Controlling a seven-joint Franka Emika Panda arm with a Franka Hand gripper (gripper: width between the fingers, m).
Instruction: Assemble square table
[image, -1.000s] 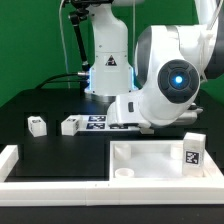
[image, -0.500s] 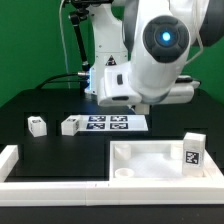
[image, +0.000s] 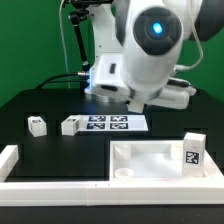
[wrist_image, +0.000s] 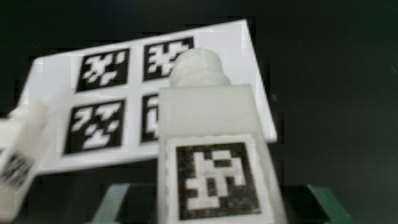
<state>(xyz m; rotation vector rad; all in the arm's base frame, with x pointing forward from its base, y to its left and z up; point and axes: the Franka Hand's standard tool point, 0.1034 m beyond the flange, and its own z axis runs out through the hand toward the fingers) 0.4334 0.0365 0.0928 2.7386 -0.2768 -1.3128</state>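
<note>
Square table leg (wrist_image: 214, 150) sits clamped between the fingers (wrist_image: 128, 203), its narrow peg end showing against the marker board (wrist_image: 116, 95), which lies toward the tabletop's (image: 60, 150) back edge. The square panel (image: 150, 160) lies at the front edge, with a second leg (image: 192, 150) standing at one of its corners. To do this step well, carry the held leg over a free corner socket (image: 123, 172), line the peg up squarely, lower it straight, and keep clear of the second leg.
</note>
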